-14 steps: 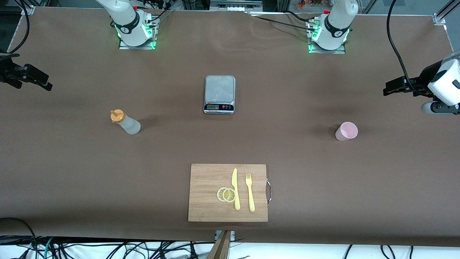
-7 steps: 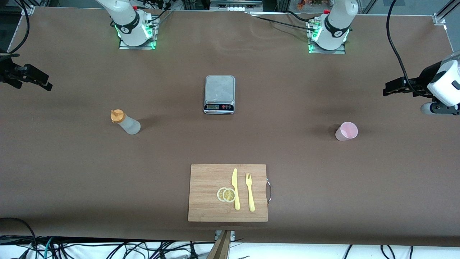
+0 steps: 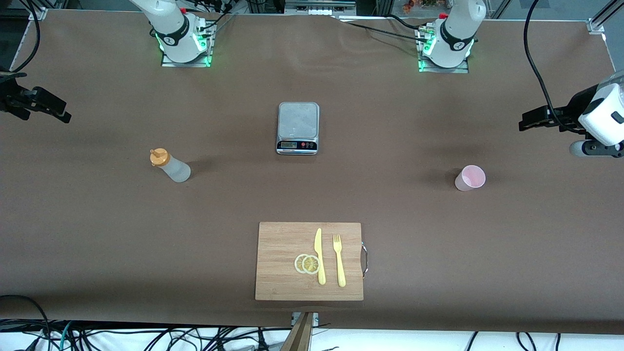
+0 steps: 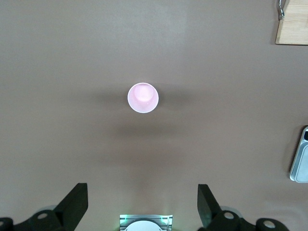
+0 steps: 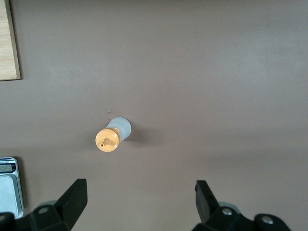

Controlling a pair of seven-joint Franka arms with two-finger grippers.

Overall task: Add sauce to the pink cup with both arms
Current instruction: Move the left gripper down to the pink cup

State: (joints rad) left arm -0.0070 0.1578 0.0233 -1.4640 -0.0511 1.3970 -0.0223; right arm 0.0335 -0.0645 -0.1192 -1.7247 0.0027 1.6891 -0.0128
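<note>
Nothing is yet grasped: sauce point(image 3: 170, 165) and pink cup point(image 3: 470, 178) stand untouched, left hand point(image 4: 139, 204) and right hand point(image 5: 139, 202) spread wide above

The pink cup point(image 4: 143, 97) stands upright on the brown surface point(image 4: 216, 144), a little above the frame's centre, its mouth open to the camera. The left gripper point(image 4: 143, 207) shows at the bottom edge, jaws spread wide. A wooden board corner point(image 4: 292, 24) sits upper right, a scale's edge point(image 4: 301, 156) at the right border.

The left gripper point(image 3: 529, 119) is creeping a touch away from the base edge of the table, high over the left arm's end, its fingers point(image 4: 74, 204) spread wide.
</note>
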